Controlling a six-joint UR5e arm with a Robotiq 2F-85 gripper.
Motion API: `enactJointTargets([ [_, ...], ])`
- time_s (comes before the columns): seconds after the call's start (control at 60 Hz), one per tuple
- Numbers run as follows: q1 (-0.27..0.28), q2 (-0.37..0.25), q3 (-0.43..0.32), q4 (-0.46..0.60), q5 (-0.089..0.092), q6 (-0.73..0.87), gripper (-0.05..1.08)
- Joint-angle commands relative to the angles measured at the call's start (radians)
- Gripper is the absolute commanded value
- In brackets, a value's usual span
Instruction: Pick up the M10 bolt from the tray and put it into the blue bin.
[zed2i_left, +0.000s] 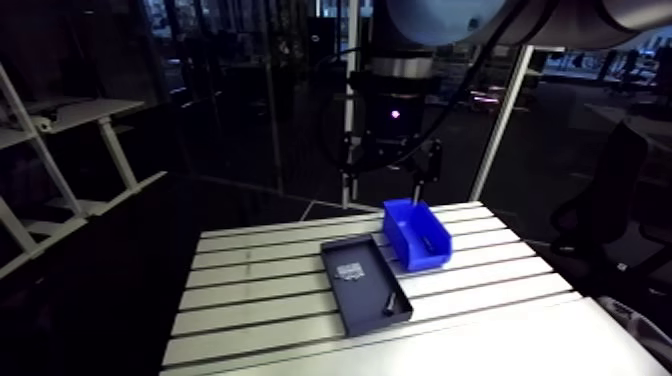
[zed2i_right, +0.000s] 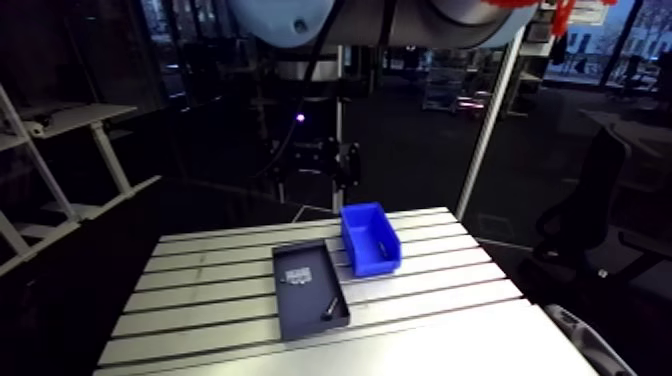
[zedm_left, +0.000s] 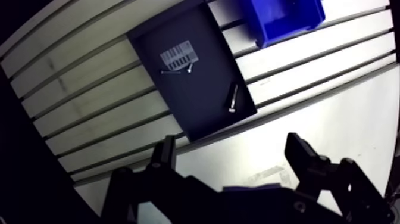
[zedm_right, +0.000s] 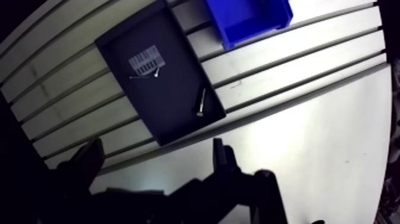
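The step in hand is the approach; nothing is grasped yet. The gripper (zedm_left: 229, 146) hangs high above the table (zedm_left: 309, 77), its two fingers spread wide and empty, with only bare tabletop showing between them. The M10 bolt (zedm_left: 232, 98) lies flat in the dark tray (zedm_left: 202, 119), at the end nearer the gripper and close to the long wall on the bin's side; the blue bin (zed2i_left: 417, 233) stands just beside the tray's far corner.

The next move, as I judge it, calls for carrying the gripper forward over the bolt, turning the wrist so the fingers straddle the shank crosswise, and then descending. The tray wall so near the bolt leaves little room for one finger.

The wrist view shows how far apart the fingers stand, and it picks out a striped label (zedm_left: 178, 55) with a few thin fasteners (zedm_left: 175, 71) beside it at the tray's far end. The arm view gives the whole bin and its open top, which the wrist view cuts off; whether bin and tray touch I cannot tell.
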Motion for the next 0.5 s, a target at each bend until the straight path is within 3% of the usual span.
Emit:
enactJointTargets([
  [0.017,-0.003,0.018,0.054,-0.048,-0.003,0.0,0.01],
  [0.5,-0.003,0.069,0.138,-0.163,-0.006,0.003,0.01],
])
